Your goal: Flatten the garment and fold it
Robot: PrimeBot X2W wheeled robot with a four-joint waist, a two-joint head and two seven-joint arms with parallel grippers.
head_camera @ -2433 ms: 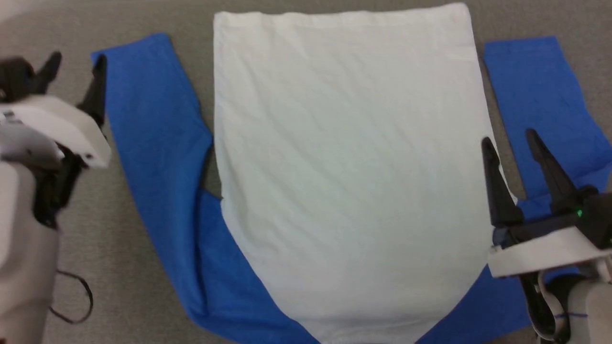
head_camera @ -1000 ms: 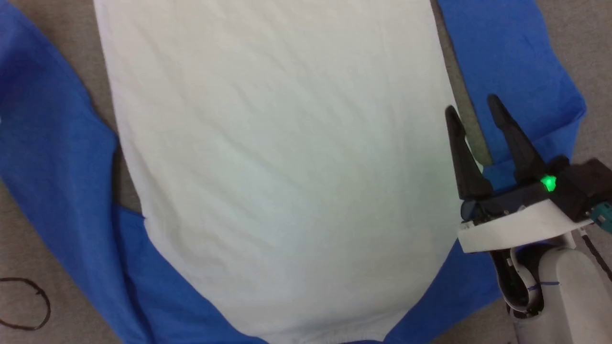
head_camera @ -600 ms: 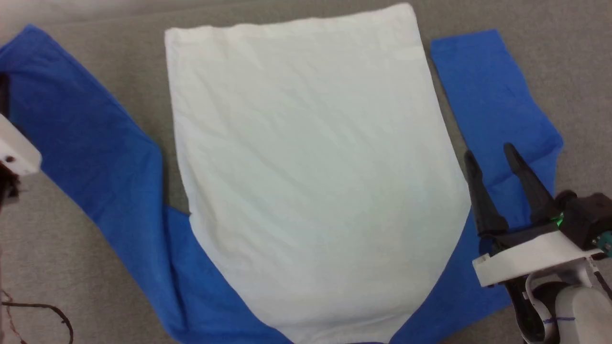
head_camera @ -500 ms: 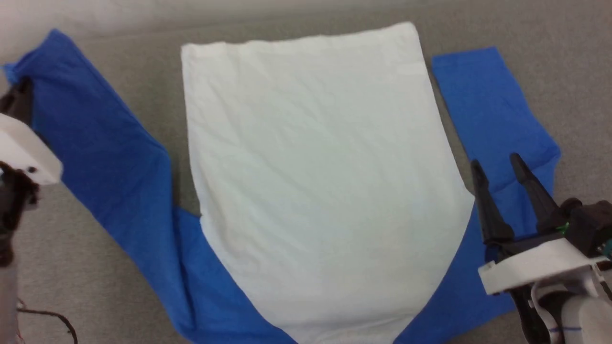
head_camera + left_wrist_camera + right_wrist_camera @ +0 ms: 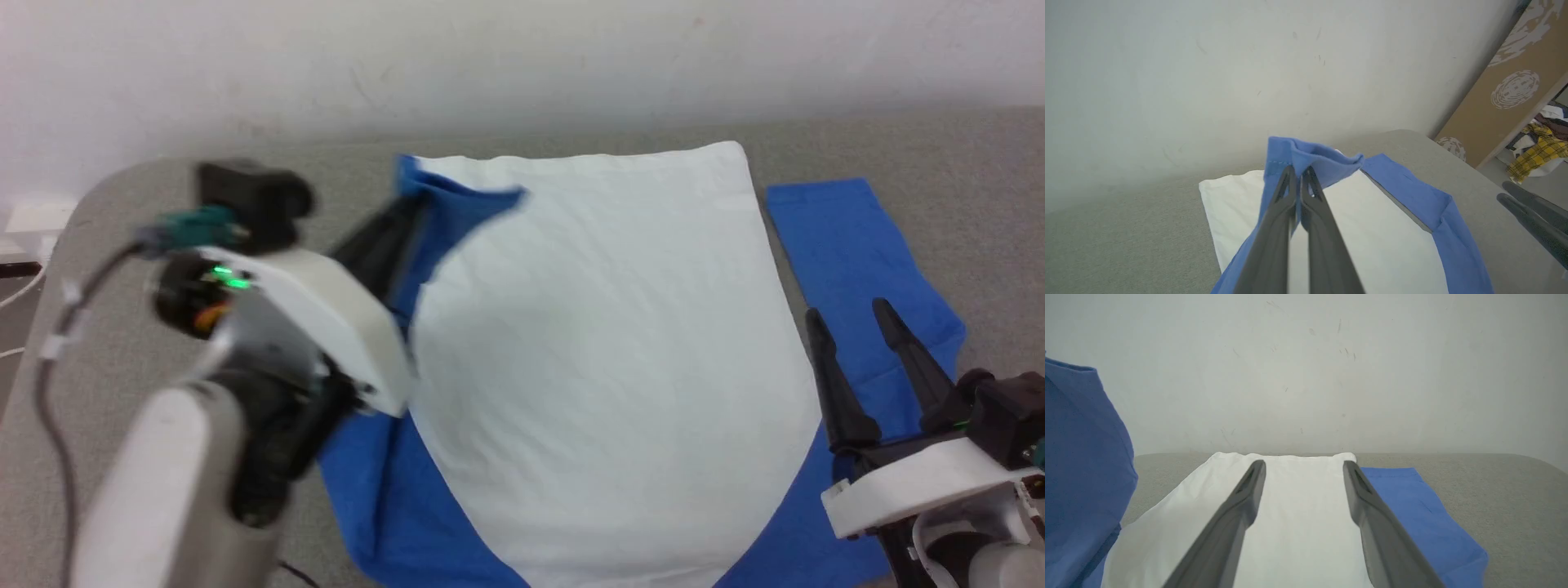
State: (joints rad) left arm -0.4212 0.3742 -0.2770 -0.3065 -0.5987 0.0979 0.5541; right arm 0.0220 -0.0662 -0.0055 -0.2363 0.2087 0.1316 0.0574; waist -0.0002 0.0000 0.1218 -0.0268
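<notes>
The shirt [image 5: 604,367] lies on the grey table [image 5: 963,147], its white body across the middle of the head view. Upper left of centre, the left gripper [image 5: 411,208] is clamped on the raised blue left sleeve [image 5: 457,204]. Lower right, the right gripper [image 5: 845,312] hangs, fingers apart, beside the flat right sleeve [image 5: 849,245]

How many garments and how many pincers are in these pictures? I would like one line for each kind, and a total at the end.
garments: 1 on the table, plus a pile of others in the background
pincers: 2, namely the left pincer, shut on the garment, and the right pincer, open and holding nothing
Total: more than 3
</notes>
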